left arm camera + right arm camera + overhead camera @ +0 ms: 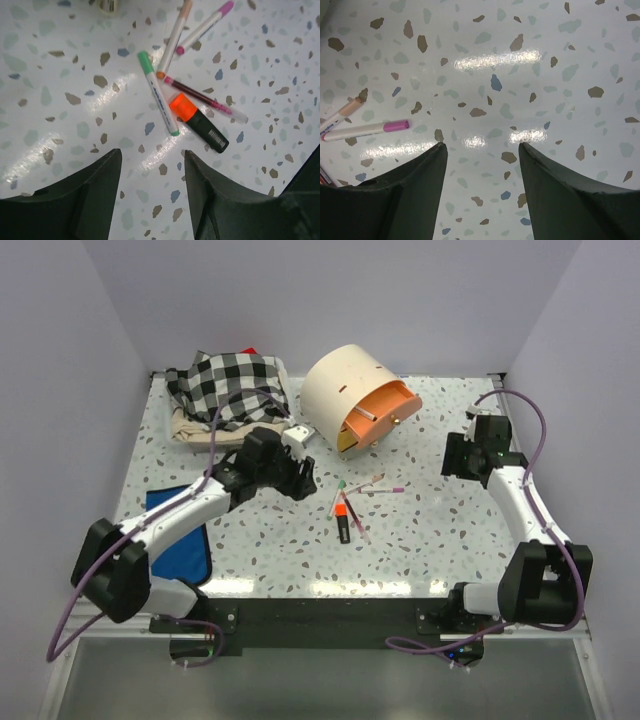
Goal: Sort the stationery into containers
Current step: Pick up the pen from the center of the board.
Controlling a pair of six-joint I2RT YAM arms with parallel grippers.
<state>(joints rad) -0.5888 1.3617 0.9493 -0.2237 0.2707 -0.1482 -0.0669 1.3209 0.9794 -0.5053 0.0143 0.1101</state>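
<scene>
Top external: stationery [352, 505] is seen clustered at mid-desk [440, 540], on the near side of the cream drawer cabinet [345, 388].
Left claw [152, 155]: spread wide, nothing held, left of the orange highlighter [197, 124].
Right claw [480, 146]: spread wide, nothing held, right of the pink-capped pen [367, 130].

Recorded for left arm [185, 508] and right arm [522, 497]: white link shells, black joint housings. Purple cables [546, 436] are routed along both. Jaws noted as dark, matte, wedge-shaped.
</scene>
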